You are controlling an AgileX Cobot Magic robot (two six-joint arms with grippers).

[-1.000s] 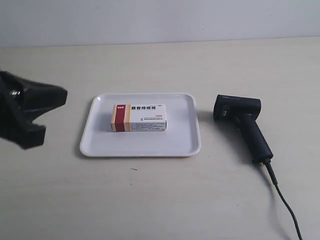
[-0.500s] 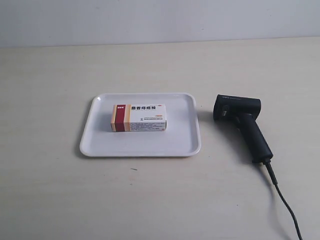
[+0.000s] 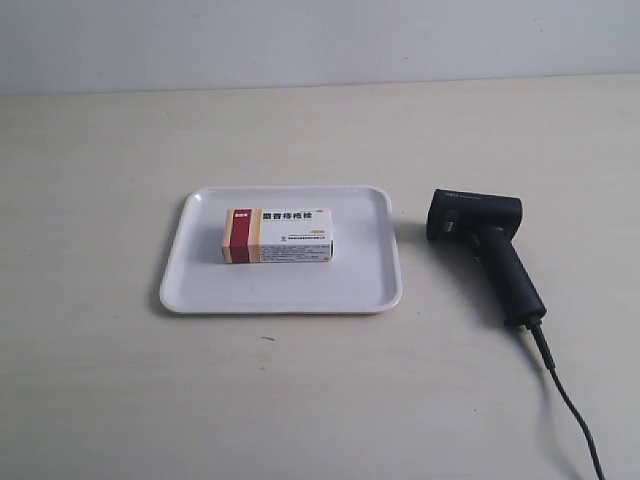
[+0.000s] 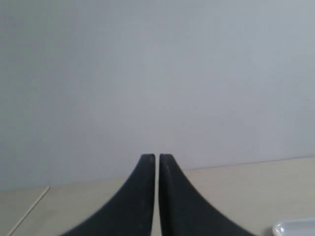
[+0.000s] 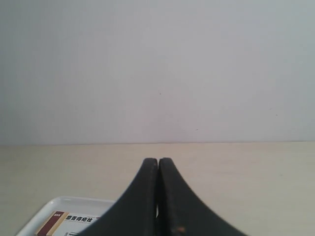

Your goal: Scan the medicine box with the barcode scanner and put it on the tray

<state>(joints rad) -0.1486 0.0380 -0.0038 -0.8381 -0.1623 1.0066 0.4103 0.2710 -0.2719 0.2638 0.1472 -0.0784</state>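
The white medicine box (image 3: 277,236) with its dark red and tan band lies flat inside the white tray (image 3: 372,290) in the exterior view. The black barcode scanner (image 3: 487,248) lies on the table to the tray's right, its cable trailing toward the front edge. No arm shows in the exterior view. In the left wrist view my left gripper (image 4: 157,158) is shut on nothing, with a corner of the tray (image 4: 294,228) beside it. My right gripper (image 5: 158,161) is shut and empty too, with the tray (image 5: 53,203) and the medicine box (image 5: 59,221) partly behind its fingers.
A pale wall (image 3: 320,40) rises behind the beige tabletop (image 3: 300,400). Nothing else lies on the table in view.
The black gripper at the exterior view's left edge has withdrawn out of that view. The box, tray and scanner have not moved.
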